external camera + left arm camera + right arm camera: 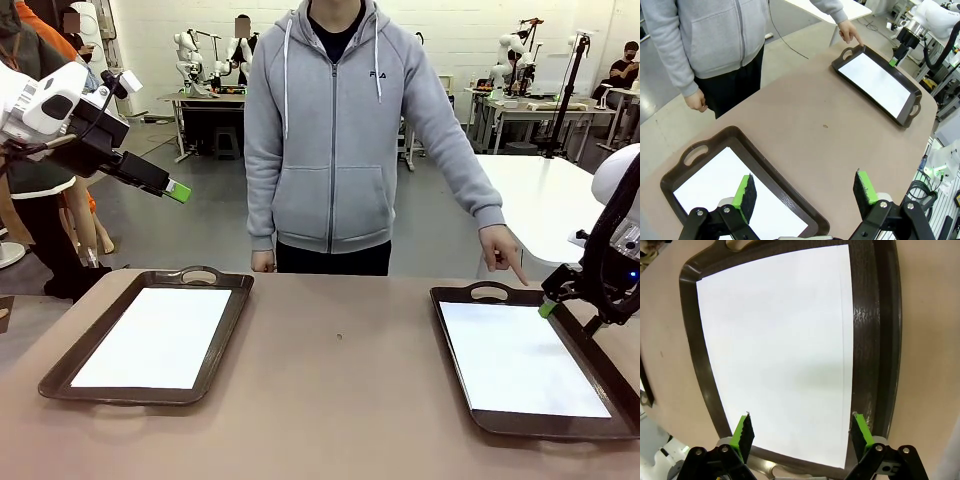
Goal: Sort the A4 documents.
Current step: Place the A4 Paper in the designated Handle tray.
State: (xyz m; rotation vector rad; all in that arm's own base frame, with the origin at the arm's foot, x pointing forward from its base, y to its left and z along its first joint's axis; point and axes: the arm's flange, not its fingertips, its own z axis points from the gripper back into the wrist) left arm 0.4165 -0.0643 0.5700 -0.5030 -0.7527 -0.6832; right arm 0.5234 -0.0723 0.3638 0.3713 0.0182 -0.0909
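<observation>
Over on the left, the left gripper point(178, 191) hangs high above the table point(340, 400), jaws spread wide and empty, with the left tray point(60, 375) below it holding a white sheet point(158, 336). Across the bare middle of the table stands the person, one hand point(263, 262) loose at the table's far edge, the other hand point(503, 250) pointing a finger down at the far handle of the right tray point(455, 350). That tray carries paper too: the right sheet point(775, 350), and the wrist view shows a second edge just inside its side, so likely more than one page is stacked. The right gripper point(802, 432) hovers just above this tray's edge, fingers parted, nothing held. The step looks like picking a page from the right tray. Next comes lowering to the paper's edge and pinching one thin sheet. The tray's raised rim and that pointing finger crowd the approach.
</observation>
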